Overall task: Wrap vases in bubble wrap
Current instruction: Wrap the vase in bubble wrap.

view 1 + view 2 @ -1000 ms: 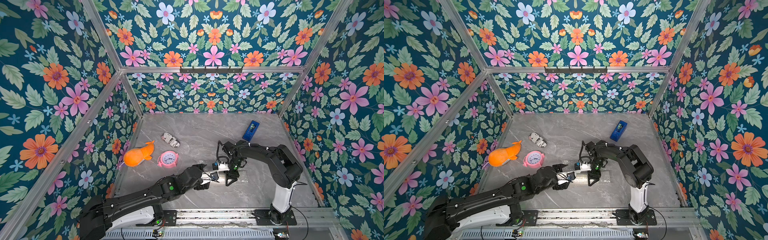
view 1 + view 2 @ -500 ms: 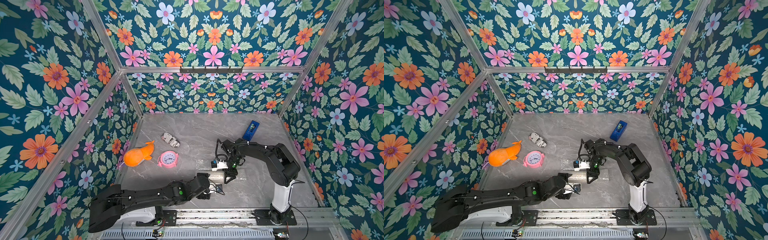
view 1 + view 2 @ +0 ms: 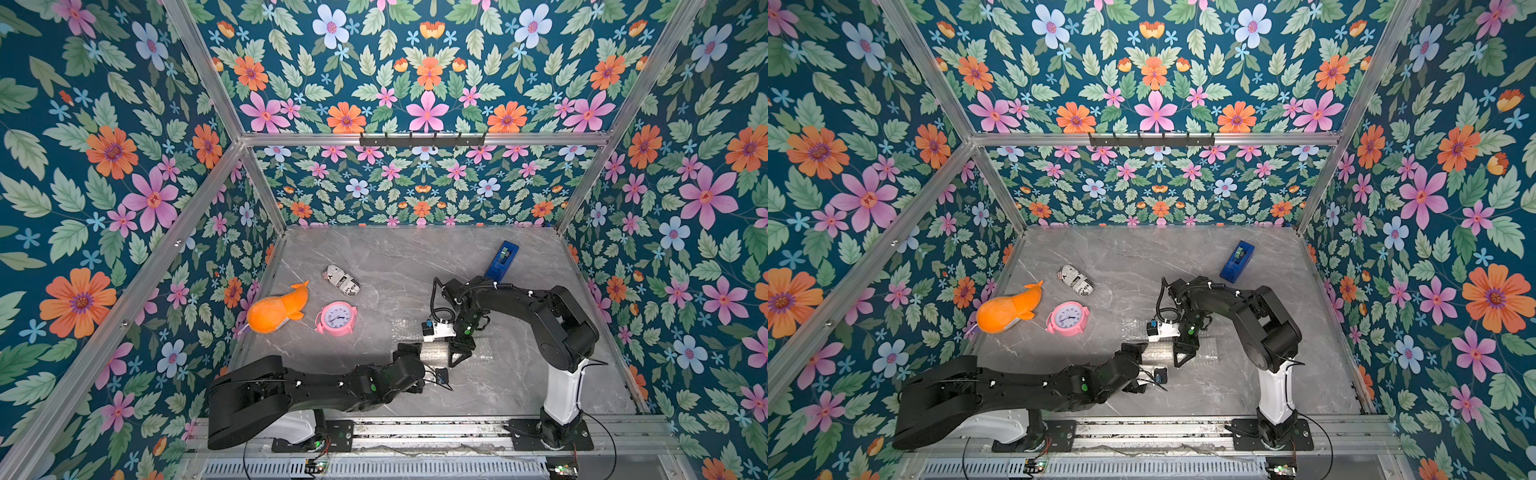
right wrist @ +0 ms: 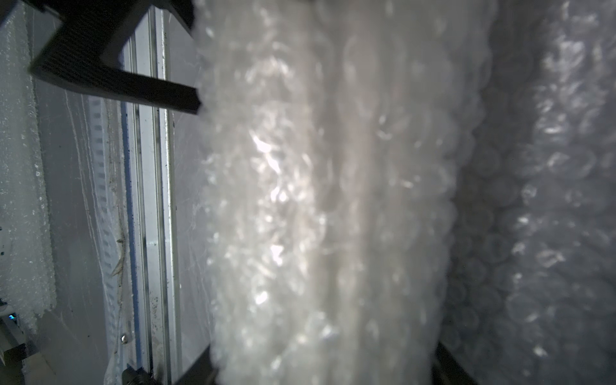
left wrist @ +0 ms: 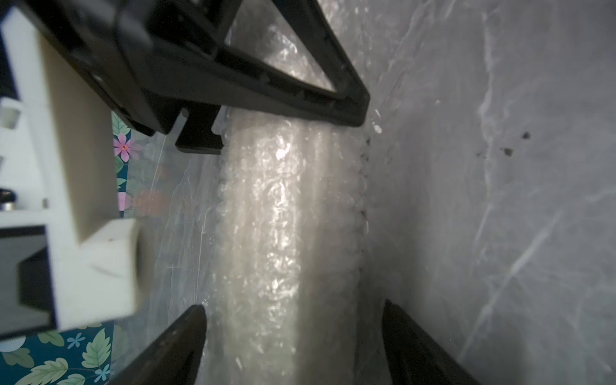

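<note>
Stretched low and nearly flat across the front, left gripper (image 3: 423, 361) loosely astride one end of the rolled wrap (image 3: 434, 353), fingers parted. Bent over and pointing down, right gripper (image 3: 459, 355) clamped on the roll. Inside, on its side on the table (image 3: 374, 257): vase (image 5: 286, 200).

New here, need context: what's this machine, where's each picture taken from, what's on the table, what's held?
Two black robot arms stand on a rail in front of the table, each ending in a two-finger gripper. Both top views come from one camera head overhead, showing the whole table. Each wrist view comes from a camera on an arm, looking along its fingers. On the grey table lie an orange plush toy, a pink alarm clock, a newspaper-print cylinder and a blue tape dispenser. Between the arms lies the vase, rolled in bubble wrap. The right gripper seems to clamp the wrapped vase; the left gripper straddles it, jaws open.
</note>
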You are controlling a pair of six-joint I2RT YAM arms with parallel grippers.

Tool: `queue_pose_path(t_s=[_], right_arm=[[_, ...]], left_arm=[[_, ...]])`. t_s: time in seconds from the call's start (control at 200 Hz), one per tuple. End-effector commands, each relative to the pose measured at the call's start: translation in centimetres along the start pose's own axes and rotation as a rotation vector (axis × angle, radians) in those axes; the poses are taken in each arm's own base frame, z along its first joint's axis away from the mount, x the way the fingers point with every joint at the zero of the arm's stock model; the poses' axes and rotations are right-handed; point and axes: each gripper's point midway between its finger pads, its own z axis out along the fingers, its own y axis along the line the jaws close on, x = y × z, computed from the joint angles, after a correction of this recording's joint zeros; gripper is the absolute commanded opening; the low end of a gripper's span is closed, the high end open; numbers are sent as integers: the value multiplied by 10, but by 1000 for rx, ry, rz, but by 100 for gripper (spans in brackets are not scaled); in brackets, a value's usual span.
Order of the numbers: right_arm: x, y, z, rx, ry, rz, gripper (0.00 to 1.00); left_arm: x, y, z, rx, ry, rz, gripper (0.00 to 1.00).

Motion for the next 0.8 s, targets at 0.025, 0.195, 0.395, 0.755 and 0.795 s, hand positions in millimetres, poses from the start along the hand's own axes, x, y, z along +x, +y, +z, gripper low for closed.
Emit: queue_pose_path(t_s=[0.025,0.195,0.395,0.755,0.795], right_arm=[[0,7,-3,-23,-1,-11,48],[-2,7,-3,-24,-7,-14,49],[-2,7,-5,-13,-8,-17,51],[-27,3,-34,102,-166,-59,95],[-30,4,-40,120,-197,-63,99]], left_arm=[[-1,1,4,-10,-3,-6,86],[3,-1,14,-1,34,10,86],[8,-5,25,21,62,18,79],[13,-15,24,112,87,11,63],[16,-17,25,125,98,11,62]])
